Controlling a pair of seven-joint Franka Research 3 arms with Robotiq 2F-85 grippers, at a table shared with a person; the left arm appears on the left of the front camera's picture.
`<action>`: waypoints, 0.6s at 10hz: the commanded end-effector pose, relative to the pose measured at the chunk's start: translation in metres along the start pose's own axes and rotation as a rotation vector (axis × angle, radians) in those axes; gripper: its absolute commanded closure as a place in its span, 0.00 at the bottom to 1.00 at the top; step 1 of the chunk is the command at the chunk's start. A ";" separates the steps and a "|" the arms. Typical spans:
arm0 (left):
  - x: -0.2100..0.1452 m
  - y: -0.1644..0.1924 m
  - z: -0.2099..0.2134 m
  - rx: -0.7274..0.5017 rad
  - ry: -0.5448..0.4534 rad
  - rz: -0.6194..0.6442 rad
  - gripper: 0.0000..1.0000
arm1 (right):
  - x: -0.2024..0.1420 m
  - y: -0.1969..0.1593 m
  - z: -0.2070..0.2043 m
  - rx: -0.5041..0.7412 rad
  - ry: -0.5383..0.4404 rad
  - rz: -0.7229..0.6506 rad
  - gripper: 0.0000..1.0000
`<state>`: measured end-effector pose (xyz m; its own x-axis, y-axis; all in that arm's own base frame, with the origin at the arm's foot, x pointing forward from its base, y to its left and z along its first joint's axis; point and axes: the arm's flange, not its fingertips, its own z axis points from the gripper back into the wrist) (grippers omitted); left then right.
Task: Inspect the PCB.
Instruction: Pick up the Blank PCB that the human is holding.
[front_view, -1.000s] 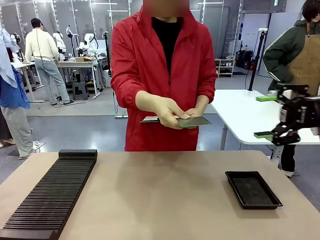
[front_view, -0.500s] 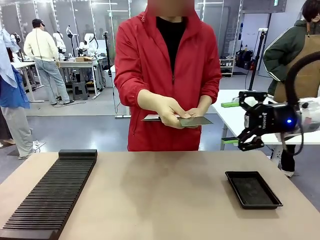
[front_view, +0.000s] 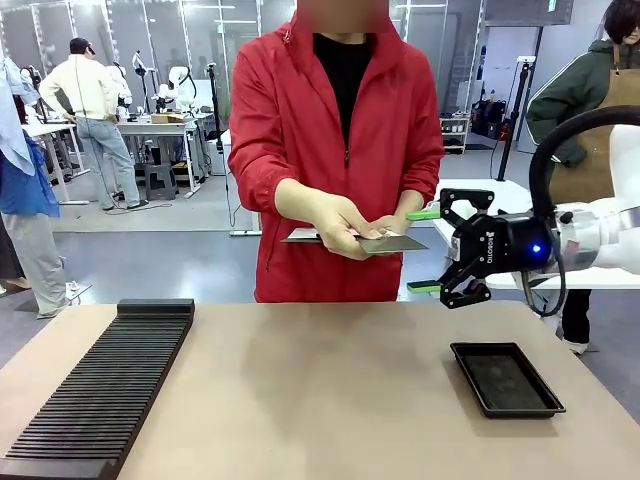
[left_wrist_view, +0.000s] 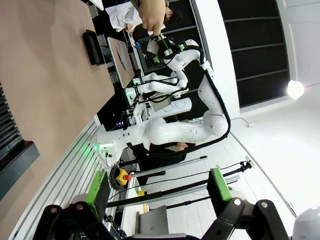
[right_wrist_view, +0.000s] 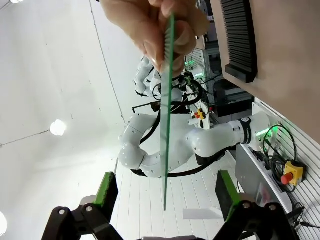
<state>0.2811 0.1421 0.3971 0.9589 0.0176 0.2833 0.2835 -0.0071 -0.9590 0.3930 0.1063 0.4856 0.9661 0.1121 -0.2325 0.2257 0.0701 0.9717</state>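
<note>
A person in a red jacket holds the PCB (front_view: 391, 243) flat in both hands above the table's far edge. In the right wrist view the PCB (right_wrist_view: 167, 115) appears edge-on as a thin green line, its near end reaching between the two green pads without touching either. My right gripper (front_view: 425, 250) is open just right of the board, fingers pointing at it. Pointing level across the table, my left gripper (left_wrist_view: 157, 186) is open with nothing between its fingers.
A shallow black tray (front_view: 506, 379) lies at the table's right. A long black slotted rack (front_view: 105, 385) runs along the left side. The person's hands (front_view: 345, 226) are close to my right gripper. A white table (front_view: 480, 215) and other people stand behind.
My right arm has moved left from the picture's right edge to the PCB's right end. The person has kept the board nearly still.
</note>
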 end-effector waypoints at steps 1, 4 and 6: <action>-0.002 -0.002 0.001 0.005 0.007 -0.003 0.00 | 0.009 0.002 -0.010 0.025 0.004 0.003 0.00; -0.002 -0.002 0.001 0.005 0.007 -0.003 0.00 | 0.012 0.003 -0.015 0.025 0.010 0.007 0.19; -0.002 -0.002 0.001 0.005 0.007 -0.003 0.00 | 0.013 0.003 -0.014 0.036 0.006 0.007 0.39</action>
<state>0.2811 0.1421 0.3971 0.9589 0.0177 0.2833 0.2835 -0.0071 -0.9590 0.3994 0.1155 0.4842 0.9625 0.1287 -0.2387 0.2330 0.0583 0.9707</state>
